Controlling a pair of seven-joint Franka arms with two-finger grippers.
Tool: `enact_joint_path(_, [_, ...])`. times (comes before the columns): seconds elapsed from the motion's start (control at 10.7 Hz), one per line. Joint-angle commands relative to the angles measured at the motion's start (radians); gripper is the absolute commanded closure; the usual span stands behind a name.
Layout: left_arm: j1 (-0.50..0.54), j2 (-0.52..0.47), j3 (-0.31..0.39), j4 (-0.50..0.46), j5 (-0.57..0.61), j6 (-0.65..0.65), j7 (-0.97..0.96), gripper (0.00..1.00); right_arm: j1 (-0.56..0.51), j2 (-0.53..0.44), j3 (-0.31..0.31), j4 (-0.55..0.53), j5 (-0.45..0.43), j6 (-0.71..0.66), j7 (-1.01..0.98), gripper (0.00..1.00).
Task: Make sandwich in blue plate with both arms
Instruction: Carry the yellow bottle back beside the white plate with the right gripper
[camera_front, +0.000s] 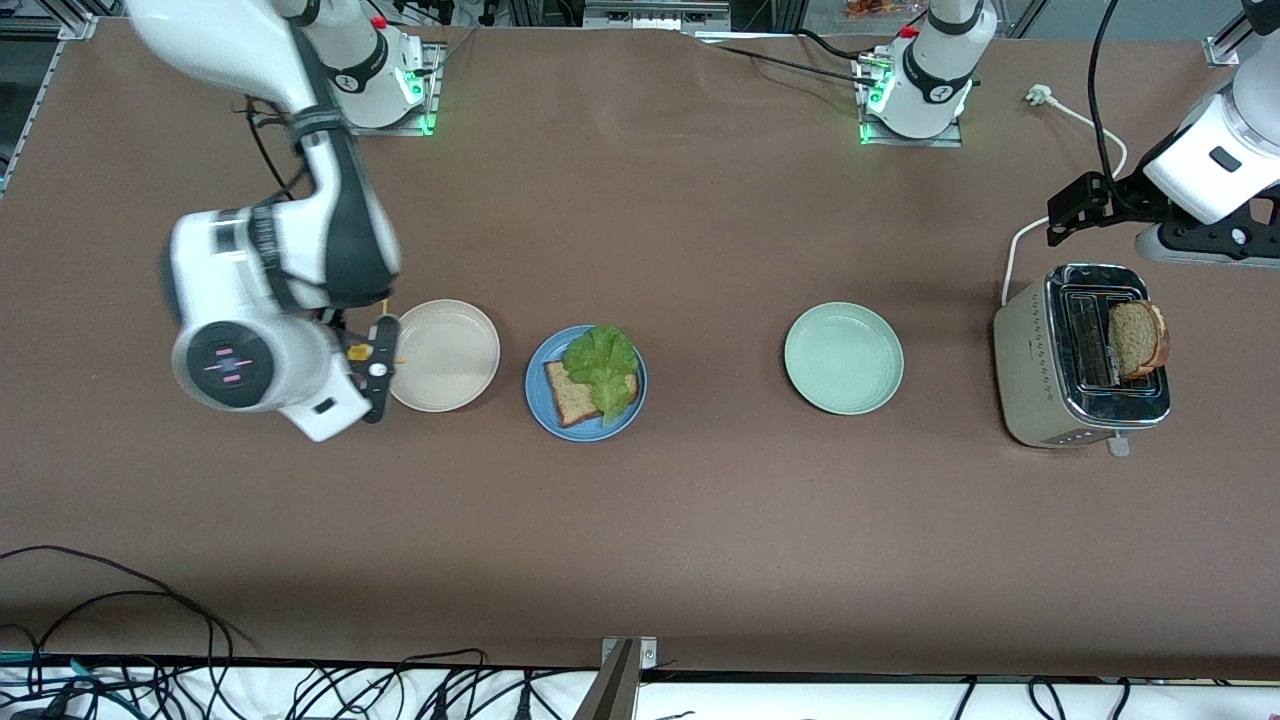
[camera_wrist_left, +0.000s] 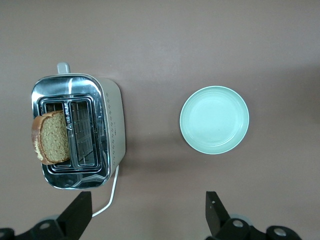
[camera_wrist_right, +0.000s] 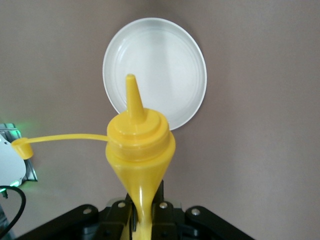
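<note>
Right end effector (camera_wrist_right: 142, 220): clenched on yellow sauce bottle (camera_wrist_right: 140, 150), beside beige plate (camera_front: 445, 355). Left end effector (camera_wrist_left: 145, 212): released, above toaster (camera_front: 1085, 360). Blue plate (camera_front: 540, 405): bread (camera_front: 570, 395), lettuce (camera_front: 602, 362). Advice: centre nozzle above lettuce before squeezing.

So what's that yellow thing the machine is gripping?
It looks like a squeeze bottle of bright yellow, glossy plastic, probably a sauce bottle. It has a pointed nozzle, a ribbed round collar and a small cap dangling open on a thin strap. The right hand is shut on its squeezed body. Its nozzle points toward the beige plate, clear of it. Nothing else touches it.
</note>
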Motion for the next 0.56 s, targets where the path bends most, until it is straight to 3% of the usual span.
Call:
enact_joint_path(0.0, [-0.003,0.01,0.003,0.012,-0.007,0.023,0.0,0.0,-0.158,-0.008,0.031,-0.002,0.211,-0.019,-0.236,0.86])
enact_joint_path(0.47, [0.003,0.074,0.062,0.016,0.01,0.098,0.014,0.0,-0.317,0.038,0.032,-0.071,0.517,-0.032,-0.655,0.87])
